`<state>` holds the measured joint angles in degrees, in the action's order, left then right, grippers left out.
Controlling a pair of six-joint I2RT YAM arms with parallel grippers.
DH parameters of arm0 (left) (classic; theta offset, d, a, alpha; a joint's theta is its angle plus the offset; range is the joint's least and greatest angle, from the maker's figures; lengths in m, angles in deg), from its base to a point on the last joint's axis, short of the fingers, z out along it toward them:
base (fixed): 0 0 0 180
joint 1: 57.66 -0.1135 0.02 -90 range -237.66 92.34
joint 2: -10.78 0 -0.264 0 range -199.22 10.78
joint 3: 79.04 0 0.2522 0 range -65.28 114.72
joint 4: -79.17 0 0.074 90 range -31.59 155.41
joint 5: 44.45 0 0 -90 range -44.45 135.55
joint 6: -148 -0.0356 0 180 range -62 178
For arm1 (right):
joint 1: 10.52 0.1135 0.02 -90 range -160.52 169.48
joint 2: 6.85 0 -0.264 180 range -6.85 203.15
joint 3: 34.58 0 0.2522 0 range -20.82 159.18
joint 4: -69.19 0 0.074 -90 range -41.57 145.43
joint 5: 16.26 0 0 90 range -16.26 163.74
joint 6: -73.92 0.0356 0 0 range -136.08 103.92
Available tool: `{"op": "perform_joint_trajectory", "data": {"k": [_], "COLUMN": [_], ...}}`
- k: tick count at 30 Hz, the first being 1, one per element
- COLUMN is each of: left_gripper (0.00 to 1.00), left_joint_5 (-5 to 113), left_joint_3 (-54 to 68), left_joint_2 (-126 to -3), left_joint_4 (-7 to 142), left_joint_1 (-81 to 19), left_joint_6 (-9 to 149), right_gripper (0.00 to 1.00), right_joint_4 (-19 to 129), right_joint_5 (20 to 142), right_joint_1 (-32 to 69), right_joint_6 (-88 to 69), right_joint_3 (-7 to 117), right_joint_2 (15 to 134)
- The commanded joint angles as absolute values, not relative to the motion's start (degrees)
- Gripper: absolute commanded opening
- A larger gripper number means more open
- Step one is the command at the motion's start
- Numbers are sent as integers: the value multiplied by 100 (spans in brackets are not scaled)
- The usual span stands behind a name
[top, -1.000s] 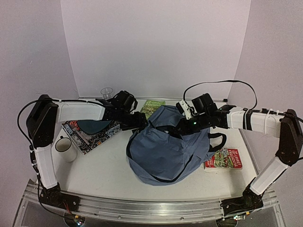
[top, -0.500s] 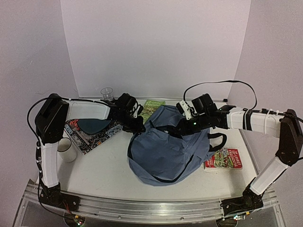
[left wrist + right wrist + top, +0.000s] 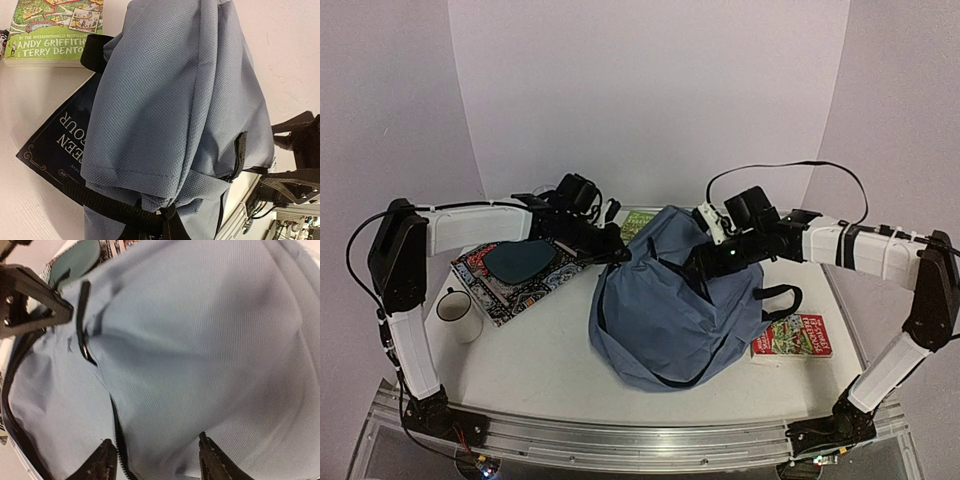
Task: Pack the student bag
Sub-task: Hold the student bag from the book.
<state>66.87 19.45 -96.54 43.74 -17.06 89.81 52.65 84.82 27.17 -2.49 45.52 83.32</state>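
The student bag, a large grey-blue backpack, lies mid-table with its top end lifted. My left gripper is shut on a fold of its fabric and a black strap at the bag's left upper edge; the pinch sits at the bottom of the left wrist view. My right gripper hovers open over the bag's upper right side. Its fingertips stand apart above the bag, and the zipper runs between them. A dark blue book lies partly under the bag.
A green book lies behind the bag. A patterned book with a teal oval object on it lies at left, and a white mug stands near it. A red book lies right of the bag.
My left gripper closed on the bag's left edge and drew it up and back. My right gripper opened and let go of the fabric. The bag's top now stands higher.
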Motion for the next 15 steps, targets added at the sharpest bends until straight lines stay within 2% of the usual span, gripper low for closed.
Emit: {"op": "perform_joint_trajectory", "data": {"k": [1, 7, 15], "left_gripper": [0, 0, 0], "left_joint_5": [6940, 7061, 7220], "left_joint_3": [2269, 2360, 2501], "left_joint_2": [-9298, -9355, -9457], "left_joint_4": [4564, 4560, 4564], "left_joint_1": [-1740, -1740, -1740], "left_joint_6": [9212, 9287, 9289], "right_gripper": [64, 66, 55], "right_joint_4": [5012, 5006, 5007], "right_joint_5": [8616, 9233, 9525], "right_joint_1": [2755, 2759, 2798], "right_joint_6": [-459, -352, 94], "right_joint_3": [5297, 5970, 6764], "right_joint_2": [8223, 8670, 9577]}}
